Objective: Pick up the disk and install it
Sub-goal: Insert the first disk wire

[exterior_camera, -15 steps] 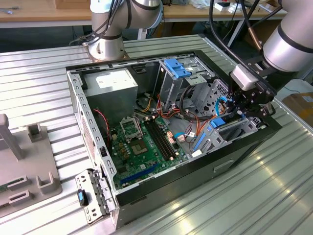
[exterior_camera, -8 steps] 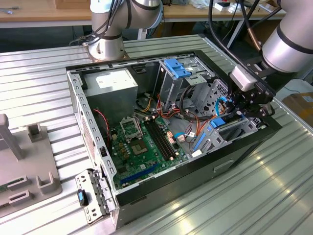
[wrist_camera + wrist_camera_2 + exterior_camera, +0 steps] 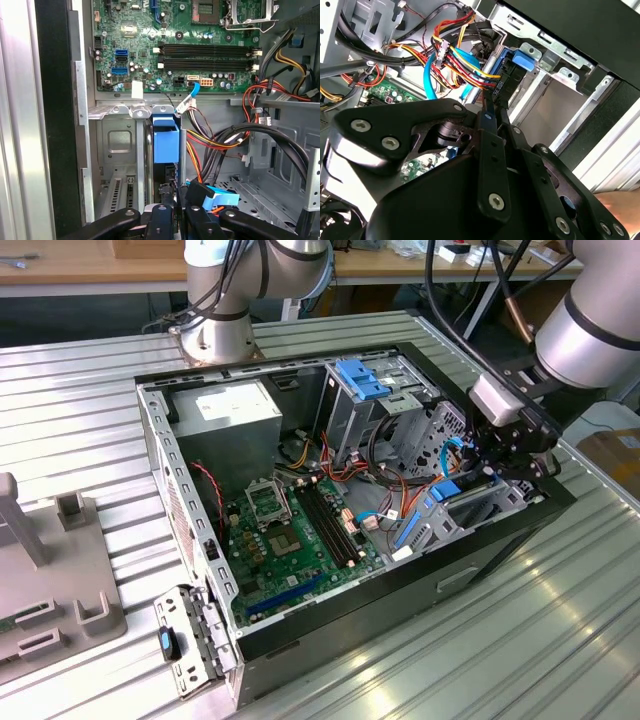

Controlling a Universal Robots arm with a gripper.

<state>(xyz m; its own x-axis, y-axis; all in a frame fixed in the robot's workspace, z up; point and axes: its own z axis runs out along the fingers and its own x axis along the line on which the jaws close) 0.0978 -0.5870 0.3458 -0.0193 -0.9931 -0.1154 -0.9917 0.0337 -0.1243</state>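
the disk point(image 3: 165, 142) sits on edge in the grey drive bay point(image 3: 117, 150) of the open computer case point(image 3: 160, 455), its blue rail tab facing the motherboard point(image 3: 140, 50). the gripper point(image 3: 172, 195) has its fingers pinched narrow on the disk's black edge, with cables point(image 3: 455, 55) bunched just beside.

Robotics workshop: an opened computer case point(image 3: 400, 590) on a ribbed metal table point(image 3: 520, 640), robot arm base point(image 3: 212, 338) mounted upper left, wooden workbenches point(image 3: 90, 270) along the top.
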